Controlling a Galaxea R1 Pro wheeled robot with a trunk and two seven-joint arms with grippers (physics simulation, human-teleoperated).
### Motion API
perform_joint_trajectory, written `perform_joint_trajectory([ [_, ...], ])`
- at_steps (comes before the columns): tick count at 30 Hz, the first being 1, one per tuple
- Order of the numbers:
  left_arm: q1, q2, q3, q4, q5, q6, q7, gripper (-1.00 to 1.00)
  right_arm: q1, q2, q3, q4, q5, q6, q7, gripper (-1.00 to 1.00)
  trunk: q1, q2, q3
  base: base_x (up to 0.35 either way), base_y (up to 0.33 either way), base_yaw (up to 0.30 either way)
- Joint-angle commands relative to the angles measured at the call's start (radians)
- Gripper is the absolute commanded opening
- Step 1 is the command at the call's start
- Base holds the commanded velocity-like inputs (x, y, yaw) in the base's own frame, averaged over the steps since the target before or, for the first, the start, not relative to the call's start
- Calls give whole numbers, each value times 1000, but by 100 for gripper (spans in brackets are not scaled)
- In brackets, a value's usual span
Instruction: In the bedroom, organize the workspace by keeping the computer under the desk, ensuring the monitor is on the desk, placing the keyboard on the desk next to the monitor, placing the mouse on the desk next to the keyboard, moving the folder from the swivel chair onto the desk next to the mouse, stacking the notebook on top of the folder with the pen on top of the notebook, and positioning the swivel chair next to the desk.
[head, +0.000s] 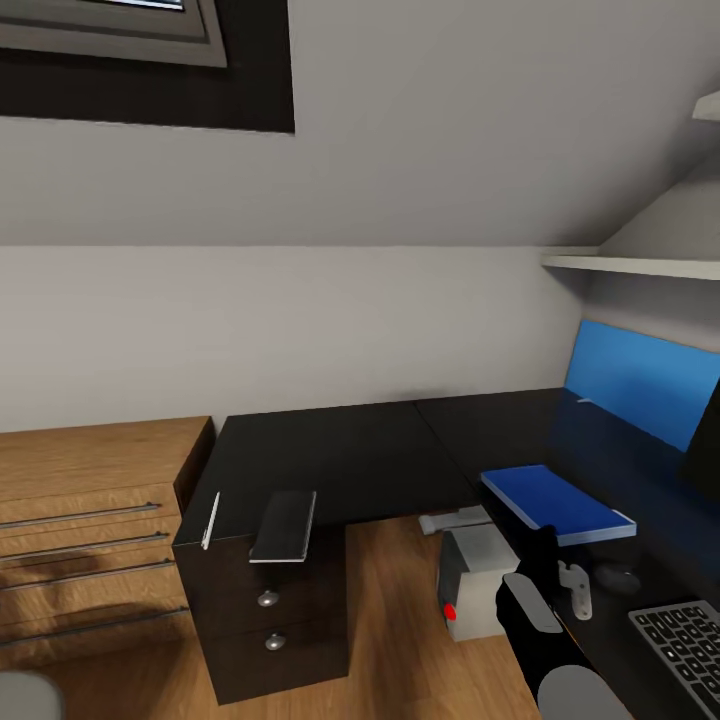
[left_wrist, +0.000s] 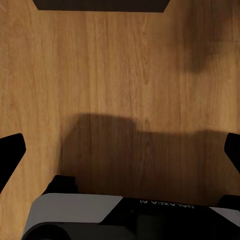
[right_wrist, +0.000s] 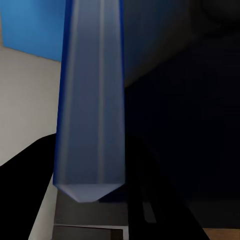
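One blue folder sits on our desk, its corner between our right gripper's fingers. We cannot tell if they squeeze it. Our left gripper hangs wide apart over the floor.

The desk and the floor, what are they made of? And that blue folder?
The desk looks like glossy black laminate or lacquered board: the blue wall panel mirrors in it. The floor looks like matte wood planks, with streaky grain. The folder seems plastic or coated card: flat, even blue, with a pale edge. It's a render, so these are guesses.
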Motion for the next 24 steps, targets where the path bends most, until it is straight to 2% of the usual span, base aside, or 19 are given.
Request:
perform_joint_trajectory([
  [1, 0, 0, -1, -2, 10, 2, 9, 100, -1, 1, -2, -1, -4, -1, 1, -100, 0, -1, -1, 0, -1, 0],
  [8, 0, 0, -1, -2, 10, 2, 9, 100, -1, 1, -1, -1, -4, -1, 1, -100, 0, -1, -1, 0, 0, 0],
  [9, 0, 0, -1, -2, 10, 2, 9, 100, -1, 1, -1, -1, -4, -1, 1, 100, 0, -1, -1, 0, 0, 0],
  [24, 0, 0, -1, -2, 11, 2, 8, 100, -1, 1, -1, -1, -3, -1, 1, 100, 0, -1, -1, -1, 0, 0],
])
